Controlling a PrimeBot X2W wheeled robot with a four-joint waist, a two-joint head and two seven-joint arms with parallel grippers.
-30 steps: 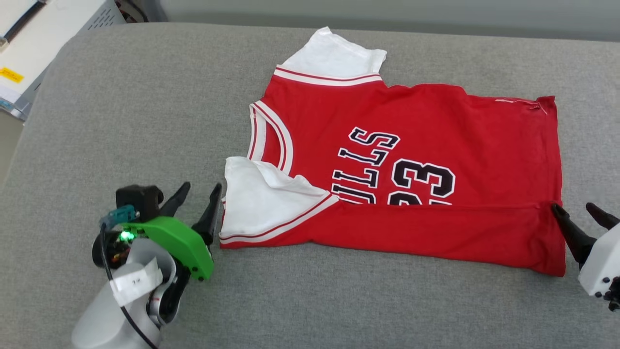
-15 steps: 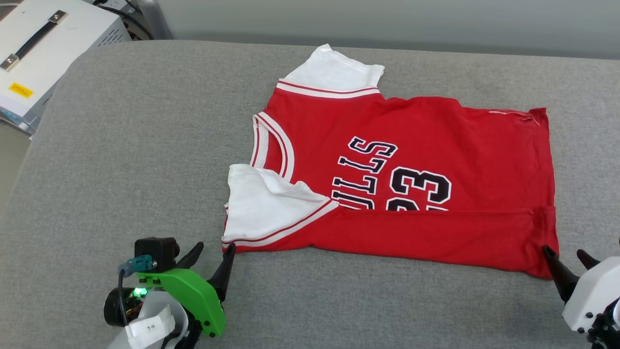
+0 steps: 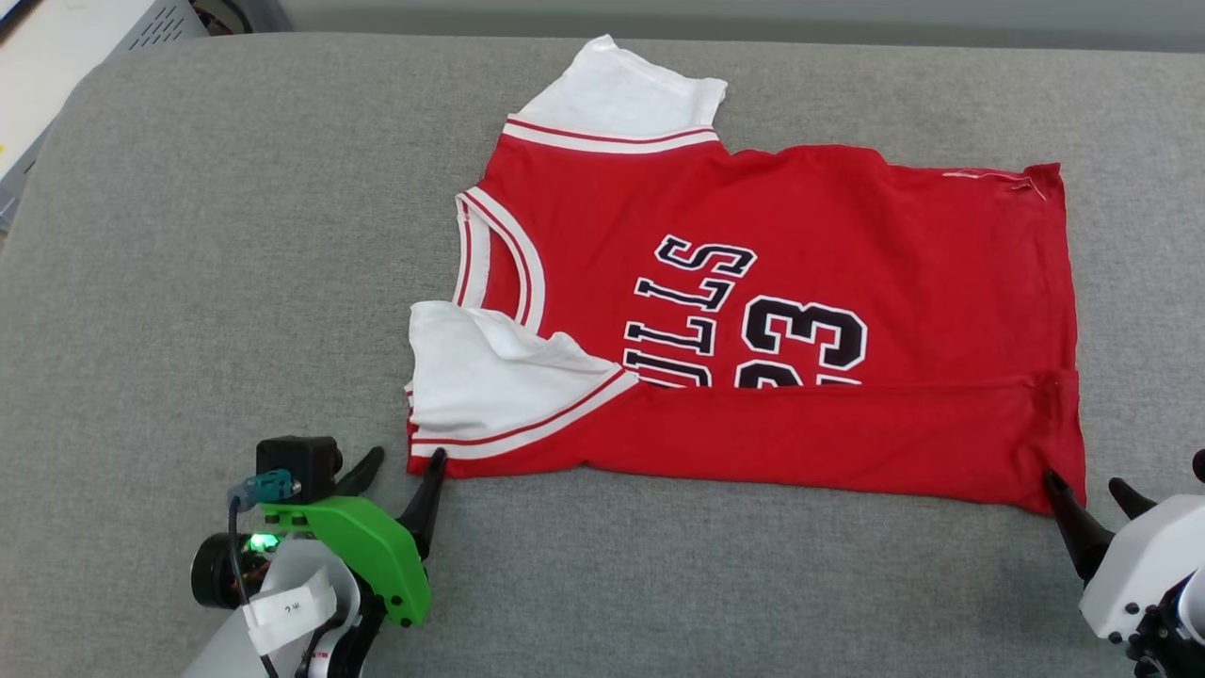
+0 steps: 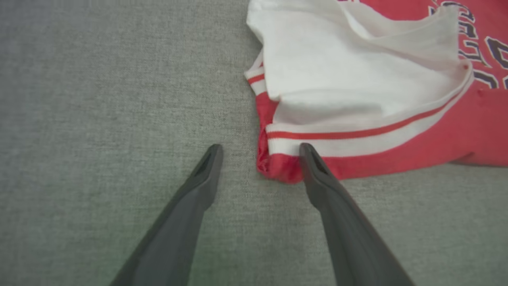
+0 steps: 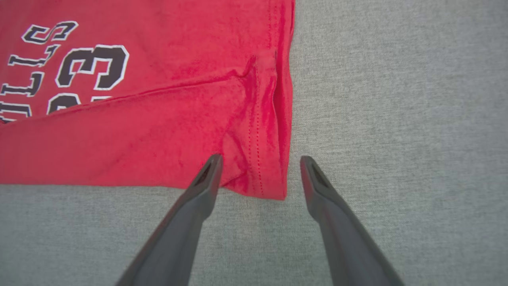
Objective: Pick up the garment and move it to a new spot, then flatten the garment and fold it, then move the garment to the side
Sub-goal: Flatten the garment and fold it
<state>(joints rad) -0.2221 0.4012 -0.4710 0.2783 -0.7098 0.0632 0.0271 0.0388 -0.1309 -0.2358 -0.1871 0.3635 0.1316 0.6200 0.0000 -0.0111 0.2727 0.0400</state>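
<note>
Head view: red knit sports jersey with white short sleeves, the garment, lies flat on a grey, coarse-woven upholstered surface. Its collar end points to the robot's left and its hem end to the right. The long edge nearest the robot is folded over the chest in a straight red band, which covers the lower part of the black, white-outlined lettering and numbers. The near white sleeve, edged with red-and-white striped trim, lies creased on top of the chest beside the collar. The far white sleeve spreads flat past the garment's far edge. The left gripper, below a glossy green plastic wrist cover, sits at the garment's near collar-end corner. Its jaws are spread wide and hold nothing. The right gripper, on a smooth white housing, sits at the garment's near hem-end corner, jaws likewise wide and empty.

Left wrist view: two tapered, matte dark fingers stand well apart. One tip lies over bare grey weave. The other overlaps the red corner below the sleeve's striped trim; contact cannot be confirmed. The sleeve cloth is soft, with shallow folds.

Right wrist view: the fingers are equally far apart. One tip overlaps the garment's folded near edge, and the other lies over grey weave just beyond the stitched hem. The hem corner, with its dotted seam line and small puckers, falls between the tips. Nothing is gripped.
</note>
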